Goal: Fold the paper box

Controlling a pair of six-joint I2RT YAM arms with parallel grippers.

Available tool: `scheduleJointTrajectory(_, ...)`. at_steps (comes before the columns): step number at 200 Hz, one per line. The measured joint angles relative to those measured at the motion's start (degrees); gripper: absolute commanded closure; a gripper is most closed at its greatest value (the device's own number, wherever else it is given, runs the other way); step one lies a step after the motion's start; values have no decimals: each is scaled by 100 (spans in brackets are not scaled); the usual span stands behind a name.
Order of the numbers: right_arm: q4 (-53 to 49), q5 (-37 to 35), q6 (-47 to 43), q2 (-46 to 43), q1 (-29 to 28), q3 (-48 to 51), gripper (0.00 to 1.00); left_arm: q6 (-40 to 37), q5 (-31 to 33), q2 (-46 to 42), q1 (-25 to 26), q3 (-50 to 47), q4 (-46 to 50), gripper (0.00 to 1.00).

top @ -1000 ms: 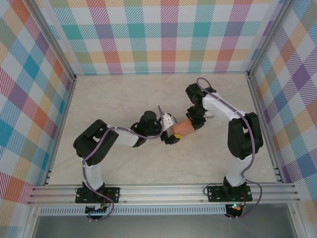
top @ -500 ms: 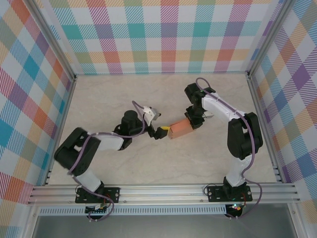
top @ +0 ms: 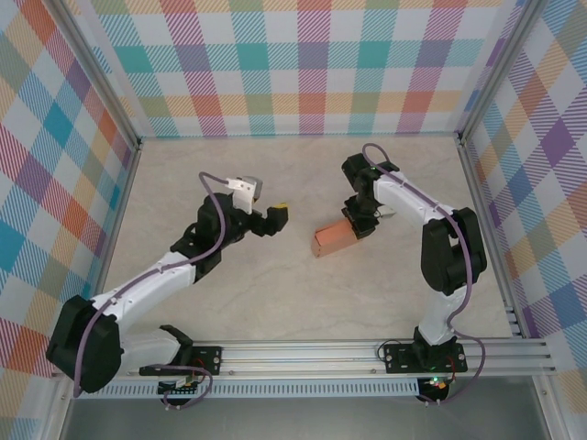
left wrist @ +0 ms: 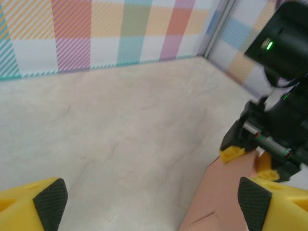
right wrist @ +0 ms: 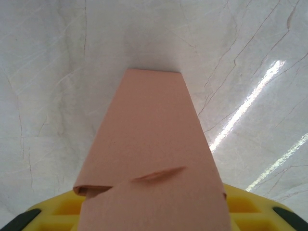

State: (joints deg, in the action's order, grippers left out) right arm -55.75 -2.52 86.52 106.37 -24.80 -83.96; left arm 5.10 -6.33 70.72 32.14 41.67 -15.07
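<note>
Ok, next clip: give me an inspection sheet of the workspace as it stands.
Surface: pale marbled table, glossy.
Job's things: paper box, salmon, one end in the right gripper.
Clutter: nothing seen.
Grippers: left gripper open, apart from the box; right gripper shut on the box.
Cables: purple cable looped along each arm.
Surroundings: plaid walls, aluminium frame.

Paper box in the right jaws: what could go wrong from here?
The right jaws pinch only one end of the paper box; the free end could twist.
Its tab seam gapes and may pop open.
The left jaws stand open, apart from it; a misaimed approach could crush it.
</note>
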Motion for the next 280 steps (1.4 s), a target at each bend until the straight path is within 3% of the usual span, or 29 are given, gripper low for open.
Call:
scheduleJointTrajectory(23, 0, -2, -4, 0, 0, 0, 68, -153, -46, 560, 173, 0, 66, 0)
scheduleJointTrajectory(57, 2, 9, -26, 4, 0, 0, 68, -977, -516, 1246, 391, -138, -201, 0)
scheduleJointTrajectory(113, 11, 26, -42, 11, 4, 0, 68, -1233, -1051, 2120, 411, -170, -1532, 0)
scheduleJointTrajectory(149, 11, 39, -48, 11, 9, 0, 68, -1200, -1241, 2282, 411, -170, -1965, 0)
scheduleJointTrajectory(280, -7, 101, -179, 48, 31, -37, 68, -1355, -1685, 2535, 404, 59, -2050, 4)
